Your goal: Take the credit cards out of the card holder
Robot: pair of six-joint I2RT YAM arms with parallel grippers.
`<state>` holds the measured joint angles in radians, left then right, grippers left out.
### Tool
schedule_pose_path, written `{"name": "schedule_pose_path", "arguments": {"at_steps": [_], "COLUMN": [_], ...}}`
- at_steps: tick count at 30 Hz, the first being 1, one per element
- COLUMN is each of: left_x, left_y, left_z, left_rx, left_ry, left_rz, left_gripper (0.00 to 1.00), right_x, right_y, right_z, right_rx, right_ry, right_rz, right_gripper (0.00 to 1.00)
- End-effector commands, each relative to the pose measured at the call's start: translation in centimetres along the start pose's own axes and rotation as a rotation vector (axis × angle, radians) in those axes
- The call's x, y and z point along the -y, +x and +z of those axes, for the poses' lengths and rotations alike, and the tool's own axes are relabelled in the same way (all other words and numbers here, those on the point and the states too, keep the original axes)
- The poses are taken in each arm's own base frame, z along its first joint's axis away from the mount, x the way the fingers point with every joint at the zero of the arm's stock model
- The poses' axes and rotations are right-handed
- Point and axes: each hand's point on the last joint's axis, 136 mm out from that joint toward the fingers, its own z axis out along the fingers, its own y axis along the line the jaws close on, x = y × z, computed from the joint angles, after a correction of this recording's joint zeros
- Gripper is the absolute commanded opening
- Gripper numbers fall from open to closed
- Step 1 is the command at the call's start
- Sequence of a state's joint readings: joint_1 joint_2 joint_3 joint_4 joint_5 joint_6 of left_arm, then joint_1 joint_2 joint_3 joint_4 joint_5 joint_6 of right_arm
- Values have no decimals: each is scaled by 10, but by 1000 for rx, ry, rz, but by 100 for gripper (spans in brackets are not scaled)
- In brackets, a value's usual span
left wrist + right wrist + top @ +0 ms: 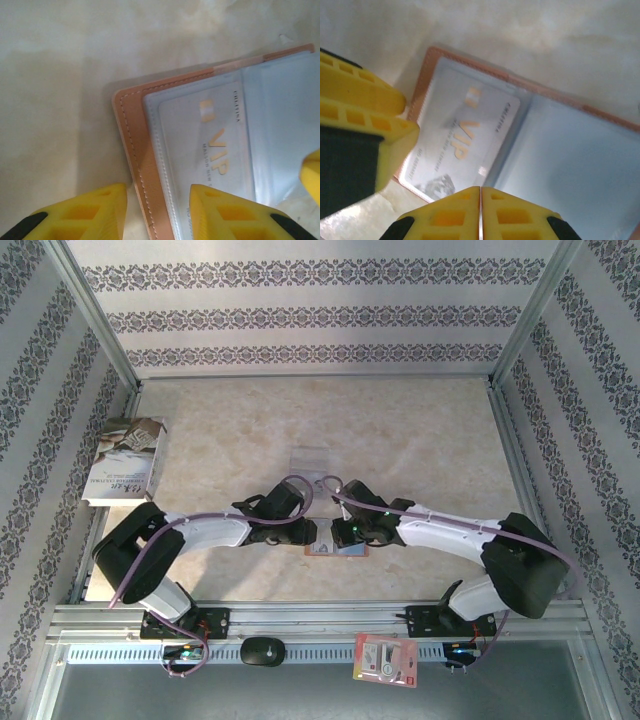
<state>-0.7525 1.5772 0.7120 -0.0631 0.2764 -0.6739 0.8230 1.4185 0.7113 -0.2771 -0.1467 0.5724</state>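
The card holder (335,549) lies open, lining up, on the tabletop (420,430) near the middle of its near edge, just beyond the arm bases. Both arms bend inward and meet right over it.

From the left wrist, the orange-brown leather border with its pale stitching frames a grey-blue pocket, and one credit card (210,145) sits inside that pocket. It is pale grey-white with gold "VIP" lettering. The holder's other half shows only grey-blue lining.

The left tool (156,192) is spread and straddles the holder's outer edge. One yellow finger (95,212) is over the bare tabletop just outside the leather. The other (220,212) is over the card pocket. I cannot tell whether either finger is pressing down.

From the right wrist, the right tool (480,192) has its two yellow fingers pressed together, with only a thin seam between them. The tips are at the near end of the card, close to the fold. I cannot tell whether anything thin is caught between them. The left tool's fingers show at the left of this view, beside the holder's outer edge.

A book (125,460) lies against the left edge of the tabletop, well apart from the holder. A red-and-white packet (385,658) rests on the metal rail along the near edge, right of the middle, and a small black object (262,650) sits on the same rail to its left
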Motion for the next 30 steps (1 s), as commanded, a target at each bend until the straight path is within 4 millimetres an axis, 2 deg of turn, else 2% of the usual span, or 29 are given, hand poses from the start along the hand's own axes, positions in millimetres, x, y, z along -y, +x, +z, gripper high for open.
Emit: {"name": "schedule_pose_path", "arguments": {"at_steps": [1, 6, 8, 12, 15, 19, 21, 24, 27, 30], "left_x": [-1, -4, -5, -5, -5, -2, 1, 5, 8, 10], "left_y": [-1, 7, 8, 8, 6, 1, -1, -7, -13, -16], "left_z": [8, 16, 18, 18, 15, 6, 1, -6, -16, -25], "left_rx": [-3, -33, -38, -37, -25, 5, 17, 40, 71, 95], "left_ry": [10, 19, 22, 27, 29, 33, 39, 45, 45, 42], "left_rz": [3, -13, -13, -13, -14, -7, -3, 3, 17, 36], "left_gripper": [36, 33, 33, 32, 33, 37, 38, 39, 39, 40], "right_x": [14, 34, 41, 54, 56, 44, 32, 8, -12, -23], "right_y": [25, 52, 57, 57, 52, 30, 16, -4, -18, -23], "right_z": [-5, -7, -9, -5, -5, -32, -54, -75, -73, -53], "right_rx": [-42, -86, -84, -83, -76, 12, 73, 138, 147, 124], "right_ry": [52, 106, 128, 185, 202, 181, 147, 63, -7, -61], "right_rz": [12, 40, 49, 85, 89, 43, 12, -10, -16, 1], "right_gripper": [10, 10, 10, 9, 7, 12, 15, 17, 17, 14]}}
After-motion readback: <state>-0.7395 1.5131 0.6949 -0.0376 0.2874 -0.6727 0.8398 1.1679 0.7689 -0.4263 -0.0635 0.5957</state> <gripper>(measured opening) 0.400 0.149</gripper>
